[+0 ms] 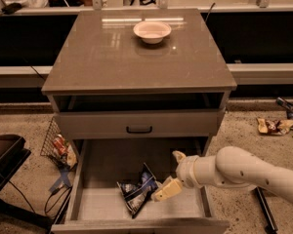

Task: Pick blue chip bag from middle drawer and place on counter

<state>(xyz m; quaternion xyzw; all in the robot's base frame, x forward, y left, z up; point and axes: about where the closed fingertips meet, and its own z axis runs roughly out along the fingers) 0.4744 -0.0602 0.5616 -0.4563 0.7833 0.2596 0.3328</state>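
Reaching into the middle drawer (101,209) from the right, the gripper (167,189) sat at the right edge of the blue chip bag (136,194), which lay crumpled on the drawer floor. The gripper was open and held nothing. The counter (112,57) carried a white bowl (152,31).

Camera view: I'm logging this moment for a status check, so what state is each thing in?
middle drawer: pulled open, bag inside.
blue chip bag: crumpled, lying on the drawer floor, not yet lifted.
gripper: low inside the drawer, at the bag's right edge.
counter: carries the white bowl.
white bowl: upright, near the counter's back edge.
upper drawer: closed.
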